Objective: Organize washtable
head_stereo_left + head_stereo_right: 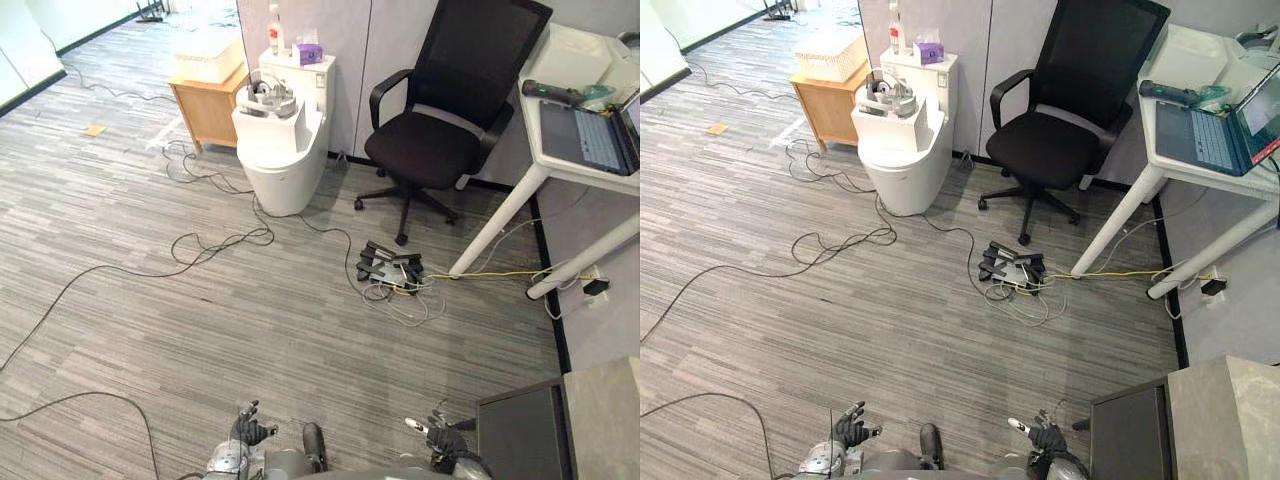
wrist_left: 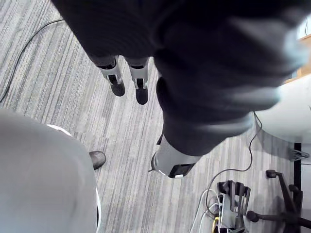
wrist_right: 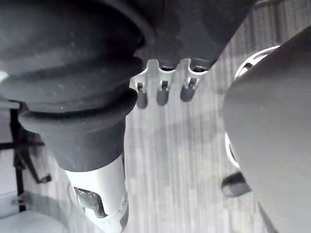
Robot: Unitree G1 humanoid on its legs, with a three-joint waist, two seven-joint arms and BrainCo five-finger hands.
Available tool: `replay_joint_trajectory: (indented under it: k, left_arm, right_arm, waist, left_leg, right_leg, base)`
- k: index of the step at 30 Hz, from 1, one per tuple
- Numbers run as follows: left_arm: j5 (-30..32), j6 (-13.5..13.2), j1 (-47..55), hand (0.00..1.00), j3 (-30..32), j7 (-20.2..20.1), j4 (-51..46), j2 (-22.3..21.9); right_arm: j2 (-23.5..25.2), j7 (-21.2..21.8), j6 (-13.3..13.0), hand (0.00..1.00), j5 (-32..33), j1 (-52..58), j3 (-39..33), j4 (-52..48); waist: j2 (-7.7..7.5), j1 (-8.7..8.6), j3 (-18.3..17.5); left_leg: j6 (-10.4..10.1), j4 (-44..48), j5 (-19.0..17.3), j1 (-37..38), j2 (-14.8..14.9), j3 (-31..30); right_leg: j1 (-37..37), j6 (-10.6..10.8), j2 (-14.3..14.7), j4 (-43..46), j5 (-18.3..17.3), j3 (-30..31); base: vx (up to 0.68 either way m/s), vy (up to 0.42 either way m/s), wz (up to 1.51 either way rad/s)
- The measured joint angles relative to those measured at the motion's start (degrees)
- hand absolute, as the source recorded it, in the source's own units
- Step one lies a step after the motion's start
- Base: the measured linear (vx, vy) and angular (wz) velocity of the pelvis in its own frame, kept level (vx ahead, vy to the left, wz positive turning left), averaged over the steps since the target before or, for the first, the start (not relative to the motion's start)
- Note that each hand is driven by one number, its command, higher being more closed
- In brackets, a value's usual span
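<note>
Grey striped floor (image 1: 200, 320) ahead. Black office chair (image 1: 440, 120) by the wall — white toilet (image 1: 280, 150) beside it, oddments on its lid. Corner of grey counter (image 1: 605, 420) at lower right, near the right hand (image 1: 447, 438). Power strip (image 1: 390, 268) on the floor. Left hand (image 1: 247, 430) low — fingers of both relaxed, holding nothing.
</note>
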Motion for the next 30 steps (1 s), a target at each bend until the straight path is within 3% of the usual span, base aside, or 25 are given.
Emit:
replay_joint_trajectory:
  k: [1,2,5,7,8,10,12,13,14,15,16,21,24,25,26,27,28,29,30]
  left_arm:
    - [-0.33,-0.03,0.54,0.0,0.3,0.18,0.08,-0.53]
    - [-1.06,0.45,0.05,0.0,1.03,0.19,0.28,-0.46]
    - [-2.94,0.11,-0.28,0.0,1.12,0.03,0.66,-0.93]
    - [-3.61,0.16,-0.65,0.0,1.15,0.09,1.07,-1.38]
    - [-3.66,0.14,-0.88,0.0,1.34,0.08,1.68,-1.5]
    - [-3.66,0.14,-0.93,0.0,4.38,0.1,1.84,-2.46]
    - [-3.7,0.08,-1.05,0.0,8.06,0.22,1.13,-3.16]
    - [-3.7,0.1,-0.71,0.0,9.49,0.21,0.41,-2.72]
    - [-3.74,0.14,-0.75,0.0,10.08,0.37,0.35,-3.15]
    - [-3.97,0.09,-0.29,0.0,10.3,0.27,-0.86,-4.22]
    - [-4.07,0.02,0.3,0.0,10.27,0.3,-1.81,-4.53]
    - [-4.05,-0.1,0.92,0.0,8.26,0.28,-2.48,-4.13]
    - [-3.91,-0.07,0.74,0.0,6.03,0.2,-2.38,-3.53]
    - [-3.8,-0.07,0.71,0.0,5.19,0.16,-2.26,-3.35]
    - [-3.45,-0.02,0.58,0.0,4.24,0.16,-2.3,-3.54]
    - [-3.43,0.09,0.37,0.0,4.23,0.21,-2.27,-4.05]
    - [-3.37,0.17,-0.18,0.0,4.15,0.19,-2.13,-4.54]
    - [-2.98,0.48,-1.27,0.0,3.62,0.19,-1.38,-5.16]
    - [-2.52,0.55,-2.17,0.0,3.7,0.16,0.31,-5.16]
  right_arm:
    - [-1.48,0.83,-0.49,0.0,0.53,0.82,-0.33,-2.99]
    - [-1.8,0.85,-0.34,0.0,0.47,0.3,0.0,-2.4]
    - [-2.2,1.12,-0.61,0.0,0.7,0.23,0.27,-1.97]
    - [-2.53,1.17,-0.72,0.0,0.78,0.22,0.26,-3.11]
    - [-2.41,1.1,-0.81,0.0,0.75,0.32,0.28,-3.51]
    - [-1.68,1.1,-0.79,0.0,0.74,0.63,0.23,-4.14]
    - [-0.76,1.13,-0.75,0.0,0.51,1.4,0.47,-5.87]
    - [0.11,1.14,-0.79,0.0,0.5,2.17,1.27,-6.72]
    - [-0.4,1.24,-0.83,0.0,0.4,1.83,1.04,-6.92]
    - [-1.47,1.07,-0.63,0.0,0.45,1.3,1.33,-7.45]
    - [-1.82,1.05,-0.66,0.0,0.39,1.12,1.38,-7.86]
    - [-1.66,1.08,-0.78,0.0,-0.1,-0.14,4.55,-7.85]
    - [-1.44,1.12,-0.83,0.0,-0.58,-2.14,5.54,-6.05]
    - [-1.43,1.04,-0.79,0.0,-0.66,-2.15,5.5,-5.71]
    - [-1.75,0.92,-0.6,0.0,-0.77,-1.92,4.44,-4.82]
    - [-2.17,0.94,-0.51,0.0,-0.84,-1.97,3.71,-4.91]
    - [-2.82,0.99,-0.49,0.0,-0.94,-2.09,3.64,-4.95]
    - [-3.96,0.91,-0.79,0.0,-1.25,-2.88,3.62,-5.18]
    - [-4.12,0.89,-0.69,0.0,-1.66,-4.17,3.75,-5.22]
  waist:
    - [2.25,-0.42,0.83]
    - [1.31,0.0,1.03]
    - [2.04,-0.08,1.32]
    - [2.96,-0.22,1.9]
    - [3.13,-0.36,2.12]
    - [2.92,-0.54,2.2]
    - [2.06,-0.22,2.31]
    - [-0.25,-0.11,1.68]
    - [0.66,0.02,2.53]
    - [2.43,-0.08,2.65]
    - [3.23,-0.07,2.87]
    - [2.81,0.56,2.47]
    - [2.62,-0.24,2.17]
    - [2.59,-0.27,2.08]
    - [2.95,-0.45,1.18]
    - [3.68,-0.7,1.3]
    - [5.34,-0.67,1.57]
    - [8.44,-0.73,2.21]
    - [9.54,-0.68,3.01]
  left_leg:
    - [1.64,5.25,-3.45,0.22,3.01,-1.06]
    - [0.98,6.69,-4.46,0.21,2.87,-2.41]
    - [0.88,6.49,-3.87,-1.33,3.1,-6.61]
    - [0.14,6.43,-3.38,-1.62,2.92,-9.93]
    - [0.09,5.31,-3.44,-1.31,1.88,-13.34]
    - [-0.27,3.6,-3.57,-0.5,0.91,-15.99]
    - [-1.32,4.35,-4.19,-1.67,1.09,-15.41]
    - [-2.11,7.78,-5.17,-4.21,1.56,-12.43]
    - [-2.39,9.99,-5.94,-5.26,3.2,-10.5]
    - [-2.66,13.45,-6.03,-7.76,7.3,-4.79]
    - [-4.29,13.35,-5.07,-8.01,9.13,-1.6]
    - [-5.44,8.29,-4.4,-2.53,9.52,1.74]
    - [-8.46,4.24,-2.36,-2.38,7.41,4.8]
    - [-8.0,3.4,-1.31,-2.03,6.81,5.82]
    - [-6.26,2.76,0.7,-1.36,6.44,6.29]
    - [-5.73,2.81,1.06,-1.07,6.96,5.96]
    - [-5.33,2.9,1.27,-1.02,7.94,5.44]
    - [-5.3,2.38,1.26,-0.52,11.65,2.76]
    - [-5.41,1.43,1.23,0.49,14.42,1.16]
  right_leg:
    - [-3.44,0.08,0.95,8.1,-3.2,0.96]
    - [-5.43,-0.9,1.29,7.42,-6.81,2.58]
    - [-11.31,-0.29,4.59,1.66,-7.39,3.94]
    - [-13.42,1.31,8.14,-2.43,-6.46,10.84]
    - [-13.53,2.77,10.7,-4.93,-5.56,17.77]
    - [-13.22,2.88,10.18,-5.29,-5.26,20.04]
    - [-12.08,2.03,8.56,-7.96,-4.76,16.38]
    - [-9.61,-0.17,6.92,-13.02,1.72,14.33]
    - [-9.18,1.1,6.63,-13.05,1.72,12.21]
    - [-9.02,0.18,7.16,-13.06,2.26,8.69]
    - [-8.3,-0.31,7.5,-13.15,1.88,6.86]
    - [-2.13,-0.49,8.28,-16.23,1.78,3.73]
    - [0.08,-0.28,6.58,-19.53,1.9,-0.37]
    - [1.11,-0.17,5.85,-19.45,1.97,-2.44]
    - [1.66,-0.18,5.04,-15.32,2.09,-6.43]
    - [0.41,-1.32,4.46,-10.03,2.76,-7.82]
    - [-2.45,-1.51,4.33,-4.6,1.04,-8.66]
    - [-4.83,-1.62,9.97,-7.16,-4.5,-8.52]
    - [-4.55,-4.31,17.38,-25.0,-2.52,-8.47]
  base:
    - [0.21,0.036,0.43]
    - [0.15,-0.032,0.3]
    - [0.09,0.019,0.59]
    - [0.11,-0.008,1.01]
    - [0.08,-0.041,1.2]
    - [0.19,-0.128,1.6]
    - [0.26,-0.227,1.71]
    - [0.27,-0.293,1.52]
    - [0.31,-0.29,1.49]
    - [0.33,-0.227,1.15]
    - [0.28,-0.128,0.93]
    - [0.24,-0.053,0.41]
    - [0.14,0.041,0.51]
    - [0.17,0.083,1.39]
    - [0.18,0.071,1.36]
    - [0.19,0.072,1.29]
    - [0.14,0.036,1.06]
    - [0.18,-0.029,1.06]
    - [0.23,-0.08,1.1]
